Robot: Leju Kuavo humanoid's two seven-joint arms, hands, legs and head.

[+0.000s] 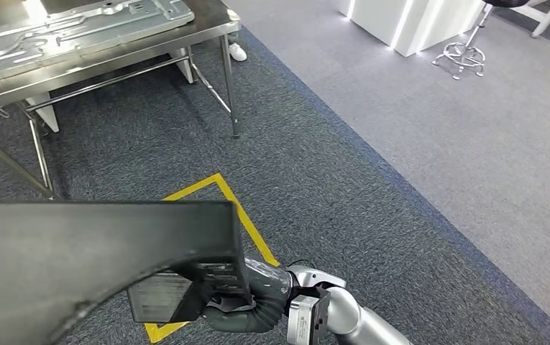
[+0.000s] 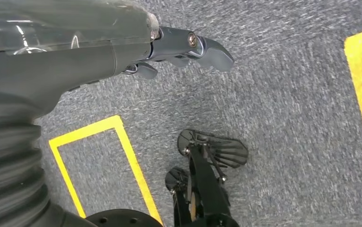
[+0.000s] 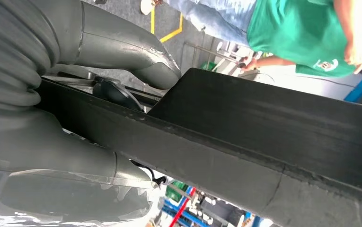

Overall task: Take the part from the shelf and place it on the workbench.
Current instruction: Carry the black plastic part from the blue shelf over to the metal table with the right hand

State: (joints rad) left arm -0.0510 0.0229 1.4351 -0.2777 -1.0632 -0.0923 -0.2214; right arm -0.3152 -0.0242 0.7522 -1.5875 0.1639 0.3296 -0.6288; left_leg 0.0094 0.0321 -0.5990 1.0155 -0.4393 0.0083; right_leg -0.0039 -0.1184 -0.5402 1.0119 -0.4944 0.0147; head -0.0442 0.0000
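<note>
Fingers of my right hand (image 1: 246,298) are clamped on the black part (image 1: 92,251), a long dark panel with a bent edge that I hold out low in front of me, above the dark carpet (image 1: 329,180). In the right wrist view my thick grey thumb (image 3: 136,52) lies over one face of the part (image 3: 264,142) and the other fingers press from beneath, so its edge is pinched between them. My left hand (image 2: 183,47) hangs over the carpet (image 2: 287,118) with its fingers stretched out open, holding nothing, near yellow floor tape (image 2: 122,151).

The steel workbench (image 1: 207,32) stands well ahead of me, at the far left, with a pale metal panel (image 1: 78,32) lying on its top. The part is well apart from the workbench and touches nothing but my hand. Yellow tape (image 1: 246,226) marks a square on the carpet just below the part's near end. Past the part, the right wrist view shows a person in a green shirt (image 3: 302,33).
</note>
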